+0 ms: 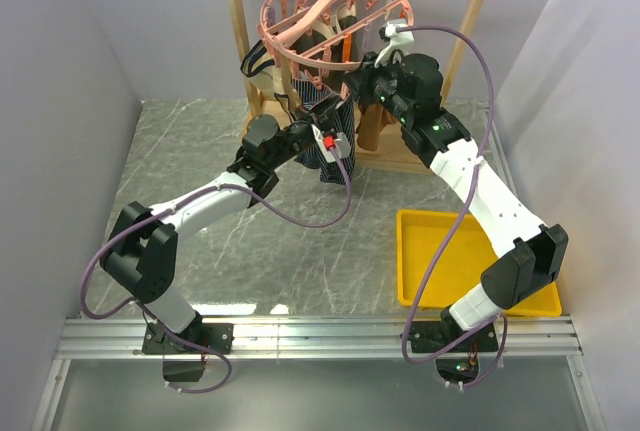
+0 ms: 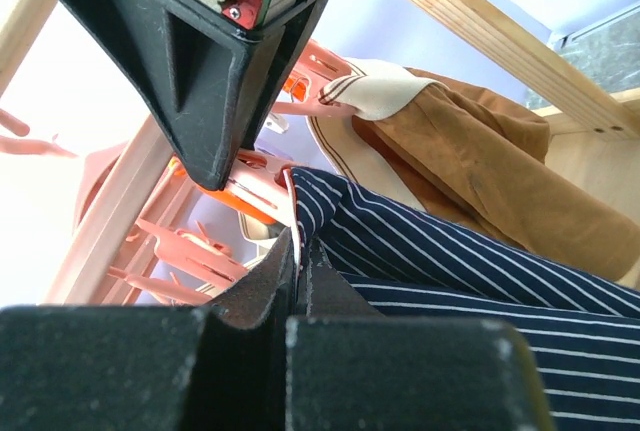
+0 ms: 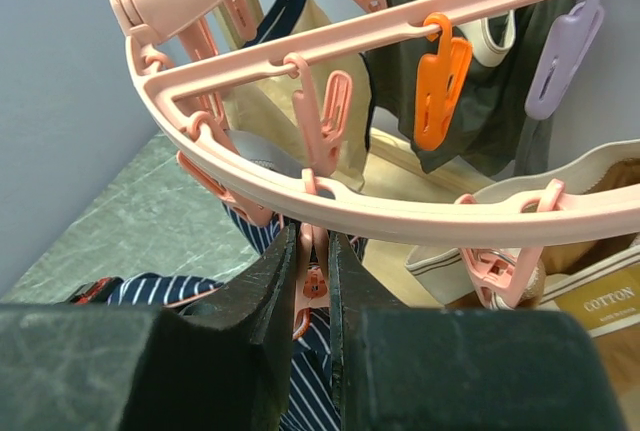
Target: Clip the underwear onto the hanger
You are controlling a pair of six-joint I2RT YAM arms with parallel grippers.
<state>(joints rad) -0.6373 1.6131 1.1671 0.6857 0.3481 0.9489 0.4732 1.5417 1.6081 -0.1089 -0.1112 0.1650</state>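
Observation:
The round pink hanger [image 1: 335, 13] hangs from the wooden rack, its ring [image 3: 350, 201] crossing the right wrist view. The navy striped underwear [image 1: 328, 143] hangs just below it. My left gripper [image 2: 300, 251] is shut on the upper edge of the underwear [image 2: 450, 251], holding it up near the pegs. My right gripper [image 3: 313, 241] is shut on a pink peg [image 3: 318, 269] under the ring, squeezing its sides. Striped cloth [image 3: 320, 371] lies right below that peg. In the top view my right gripper [image 1: 372, 79] sits at the ring's near right, above my left gripper [image 1: 326, 137].
Tan, brown and dark garments [image 2: 480, 161] hang from other pegs. An orange peg [image 3: 440, 81] and a purple peg [image 3: 565, 46] dangle on the far side. The wooden rack [image 1: 238, 41] stands at the back, and a yellow tray [image 1: 440, 251] lies at the front right.

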